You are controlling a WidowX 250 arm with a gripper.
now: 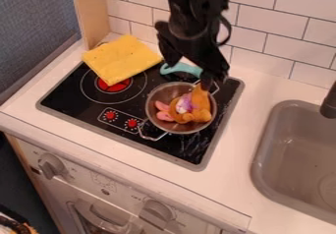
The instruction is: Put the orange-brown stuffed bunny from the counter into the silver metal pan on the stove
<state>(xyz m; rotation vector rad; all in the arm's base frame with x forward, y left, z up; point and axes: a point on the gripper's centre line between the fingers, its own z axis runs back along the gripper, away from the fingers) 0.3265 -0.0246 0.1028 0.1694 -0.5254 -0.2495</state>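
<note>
The black gripper (191,74) hangs from the top over the back of the stove, open, its two fingertips spread apart. Its right fingertip is at the upper right rim of a small metal pot (154,91), close beside the top of an orange plush toy (201,100); whether they touch I cannot tell. The plush lies inside the pot, with purple and white parts and a pink piece (162,111) at its left. Behind the pot, near the left fingertip, lies a teal object (181,70), partly covered by the gripper.
A folded yellow cloth (121,58) covers the back left of the black stovetop (66,95). To the right are a grey sink (298,144) and a dark faucet (329,102). A tiled wall (263,43) stands behind the counter, and the pot's wire handle (154,138) points front left.
</note>
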